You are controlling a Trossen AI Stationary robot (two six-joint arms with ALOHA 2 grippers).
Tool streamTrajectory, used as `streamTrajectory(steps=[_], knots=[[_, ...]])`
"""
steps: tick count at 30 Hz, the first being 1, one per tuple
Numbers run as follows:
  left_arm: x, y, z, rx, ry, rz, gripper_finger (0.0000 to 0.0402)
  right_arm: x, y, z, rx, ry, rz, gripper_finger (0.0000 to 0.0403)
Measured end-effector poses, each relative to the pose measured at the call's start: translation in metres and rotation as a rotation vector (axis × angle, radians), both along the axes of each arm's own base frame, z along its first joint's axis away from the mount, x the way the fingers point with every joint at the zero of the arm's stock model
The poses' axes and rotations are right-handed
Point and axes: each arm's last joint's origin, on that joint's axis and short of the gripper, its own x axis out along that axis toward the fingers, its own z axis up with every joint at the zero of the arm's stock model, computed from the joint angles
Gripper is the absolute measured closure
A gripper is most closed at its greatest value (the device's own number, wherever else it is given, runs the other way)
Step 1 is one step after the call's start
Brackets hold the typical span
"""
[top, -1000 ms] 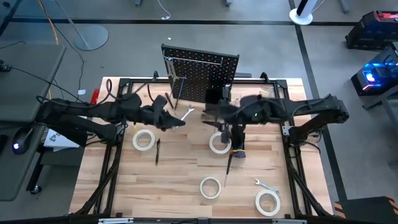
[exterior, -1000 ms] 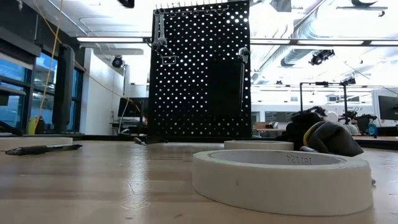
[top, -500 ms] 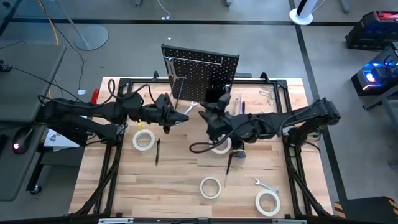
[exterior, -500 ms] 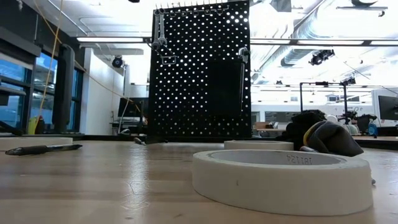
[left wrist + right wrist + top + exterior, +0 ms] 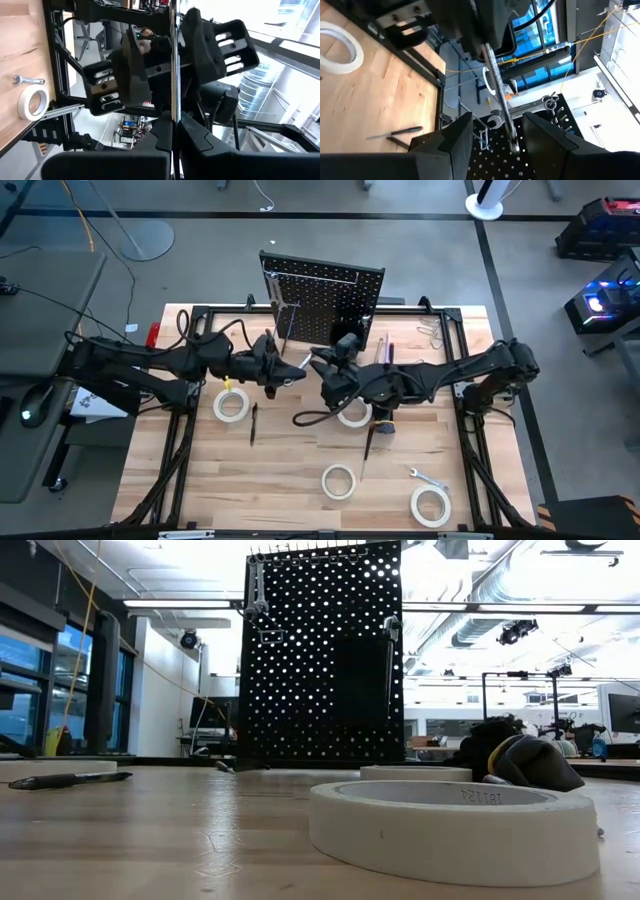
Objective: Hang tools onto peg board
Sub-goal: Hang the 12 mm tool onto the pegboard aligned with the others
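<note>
Handover of the small silver wrench [image 5: 297,364] in front of the peg board [image 5: 322,300] goes well if the right gripper [image 5: 322,372], fingers apart around it, clamps before the left gripper [image 5: 281,370], clamped on it, lets go.

The peg board [image 5: 322,655] is showing black, dotted with rows of small holes; the tape rolls [image 5: 231,405] are looking white against the pale wooden surface [image 5: 290,470].
</note>
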Motion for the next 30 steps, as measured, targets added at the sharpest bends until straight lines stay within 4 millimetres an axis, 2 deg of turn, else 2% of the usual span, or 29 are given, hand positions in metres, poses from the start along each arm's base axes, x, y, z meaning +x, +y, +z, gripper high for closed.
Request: streamTrajectory(steps=[6, 13, 16, 20, 21, 25, 30], knots=[[0.0, 0.0, 0.0, 0.0, 0.003, 0.0, 0.0401, 0.003, -0.006, -0.001, 0.01, -0.016, -0.009, 0.0238], [0.0, 0.0, -0.001, -0.001, 0.013, 0.003, 0.0401, 0.015, -0.008, -0.014, 0.003, 0.003, -0.027, 0.0242], [0.0, 0.0, -0.003, 0.007, 0.024, 0.004, 0.0401, 0.018, -0.008, -0.016, -0.006, -0.01, -0.082, 0.0275], [0.001, 0.002, -0.004, 0.017, 0.036, 0.018, 0.0401, 0.016, -0.006, -0.014, -0.017, -0.03, -0.133, 0.0374], [0.001, 0.003, -0.004, 0.012, 0.036, 0.021, 0.0401, 0.015, -0.005, -0.014, -0.03, -0.021, -0.141, 0.0385], [0.001, 0.007, -0.003, 0.011, 0.035, 0.046, 0.0398, 0.014, -0.004, -0.01, -0.027, -0.02, -0.176, 0.0392], [0.0, 0.018, -0.001, 0.096, 0.015, 0.084, 0.0366, 0.013, -0.006, -0.005, -0.022, -0.034, -0.221, 0.0397]])
